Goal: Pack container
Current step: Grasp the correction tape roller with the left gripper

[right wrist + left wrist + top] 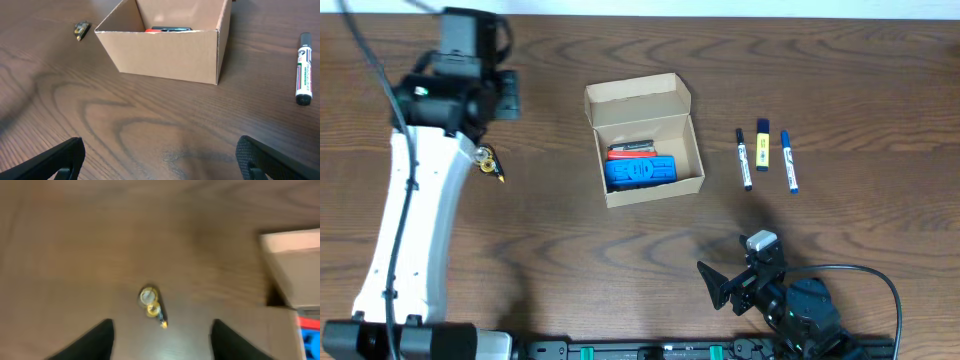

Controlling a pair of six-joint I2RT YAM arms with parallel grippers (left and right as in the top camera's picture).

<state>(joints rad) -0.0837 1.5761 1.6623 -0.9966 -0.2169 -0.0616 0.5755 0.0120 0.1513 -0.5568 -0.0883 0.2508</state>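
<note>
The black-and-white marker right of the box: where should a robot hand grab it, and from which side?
Take the black-and-white marker by the middle of its barrel, coming straight down from above and closing across its thin width. It lies flat on the table, so nothing fits under it, and a gap separates it from the yellow highlighter. The open right hand is nearest.
</note>
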